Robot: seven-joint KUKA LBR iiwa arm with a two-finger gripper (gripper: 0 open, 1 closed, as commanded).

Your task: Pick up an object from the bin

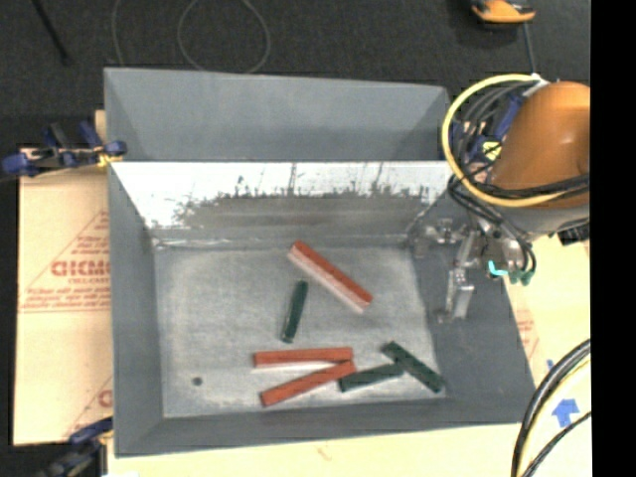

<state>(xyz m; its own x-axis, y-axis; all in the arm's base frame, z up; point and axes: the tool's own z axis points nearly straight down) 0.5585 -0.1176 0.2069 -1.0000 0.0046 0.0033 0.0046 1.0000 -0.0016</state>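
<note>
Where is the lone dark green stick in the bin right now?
Camera view: the lone dark green stick lies mid-floor, just left of the slanted red bar and above the two red bars.

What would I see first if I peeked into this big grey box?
The big orange cover on the robot arm, at the right edge of the bin, catches the eye first. Next is the red stick lying slanted in the middle of the floor. Two more red sticks lie near the front, with dark green sticks just to their right.
</note>
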